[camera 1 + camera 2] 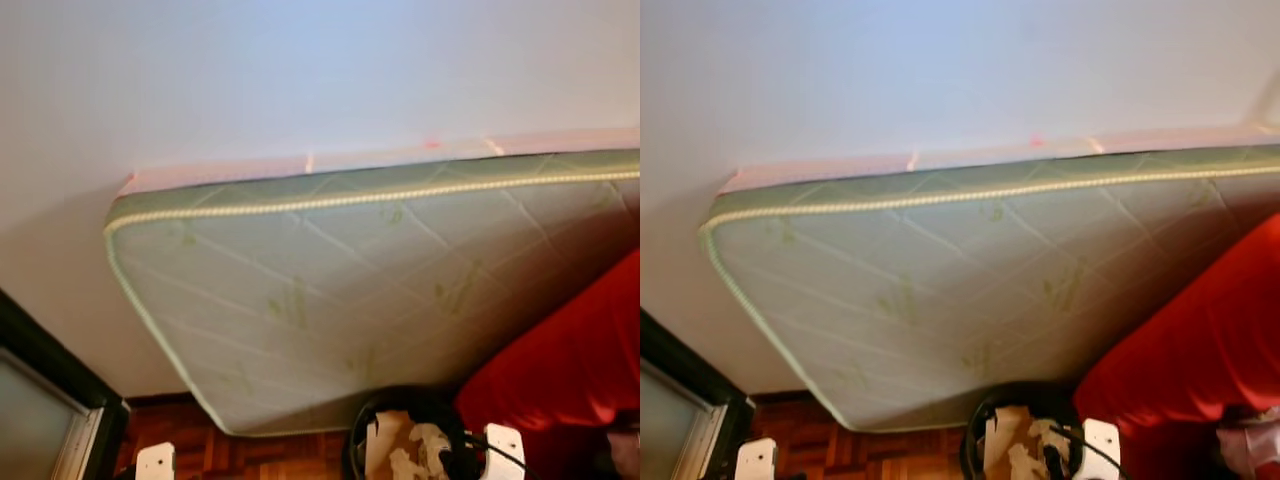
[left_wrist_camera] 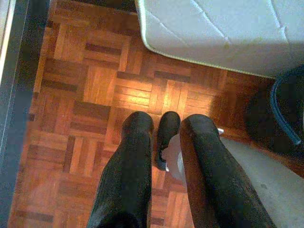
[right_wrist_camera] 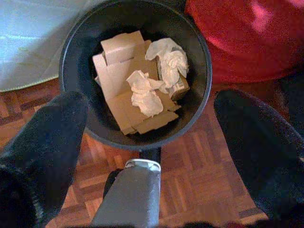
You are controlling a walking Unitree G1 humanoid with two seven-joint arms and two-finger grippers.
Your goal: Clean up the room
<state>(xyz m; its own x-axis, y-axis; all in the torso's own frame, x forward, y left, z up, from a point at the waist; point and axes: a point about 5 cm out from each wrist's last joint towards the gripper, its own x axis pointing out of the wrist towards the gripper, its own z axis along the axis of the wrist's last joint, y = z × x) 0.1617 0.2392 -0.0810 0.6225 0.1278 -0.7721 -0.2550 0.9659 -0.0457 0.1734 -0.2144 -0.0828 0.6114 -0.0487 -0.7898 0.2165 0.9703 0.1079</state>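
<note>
A black round bin [image 3: 76,42] stands on the parquet floor, holding flat cardboard pieces [image 3: 121,80] and crumpled white paper [image 3: 166,59]. My right gripper [image 3: 152,118] hangs just above the bin's near rim, open, its two black fingers [image 3: 52,137] spread wide with nothing between them. From the head, the bin [image 1: 400,405] is at the foot of the mattress, between my two arms. My left gripper [image 2: 166,130] hangs over bare parquet, its fingers [image 2: 130,166] nearly together and holding nothing.
A green quilted mattress [image 1: 330,290] leans against the white wall [image 1: 300,70]. Red fabric [image 1: 570,370] lies to the right of the bin. A dark door frame [image 1: 50,370] stands at the left. My own leg and foot [image 2: 166,137] are below the grippers.
</note>
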